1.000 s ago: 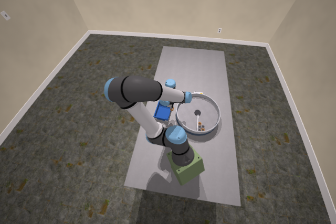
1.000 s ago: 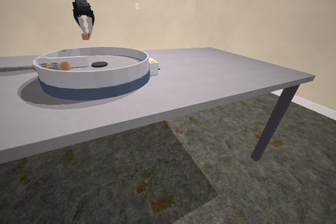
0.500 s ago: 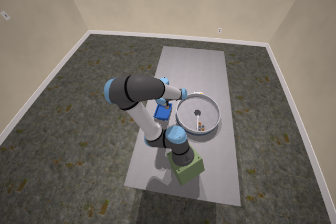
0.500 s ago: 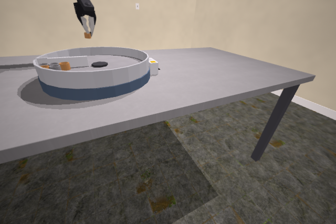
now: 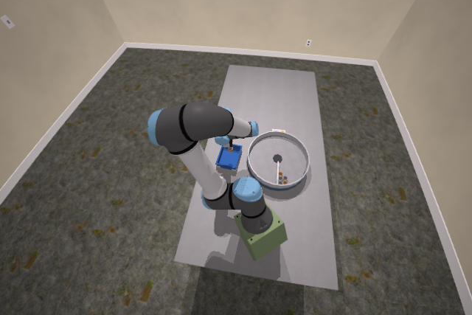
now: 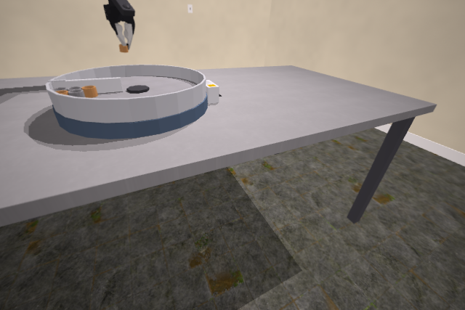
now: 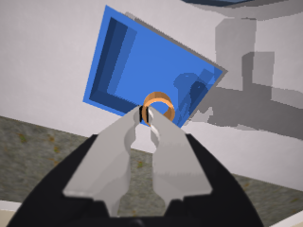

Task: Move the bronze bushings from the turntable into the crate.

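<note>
End effector (image 5: 230, 146) (image 6: 128, 46) (image 7: 144, 106) pinches 1 bronze bushing (image 5: 230, 149) (image 6: 123, 48) (image 7: 170, 113) by its wall; prob. stiff, light, smooth metal, may pivot w/ off-centre grip.
</note>
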